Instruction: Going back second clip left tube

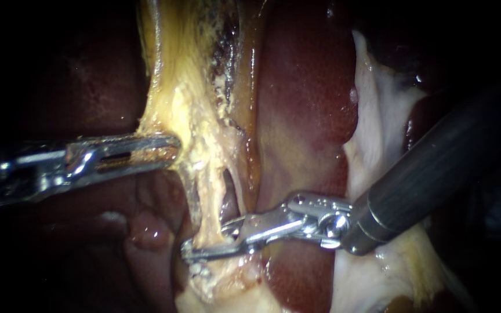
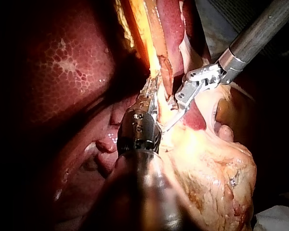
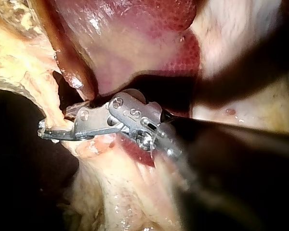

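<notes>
Left instrument (image 1: 172, 149) shaft cut by the edge, right instrument (image 1: 207, 237) tip partly behind yellow tissue (image 1: 198, 116)

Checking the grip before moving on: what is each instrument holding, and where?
Left instrument clamps the yellow fatty tissue at its edge. Right instrument holds nothing; the tube just sits in its open gap.

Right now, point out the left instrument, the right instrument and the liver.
Left instrument (image 1: 172, 150): endoscope view, at its tip.
Right instrument (image 1: 205, 239): endoscope view, midway between its open jaws.
Liver (image 1: 308, 104): endoscope view, on its dark red surface.
</notes>
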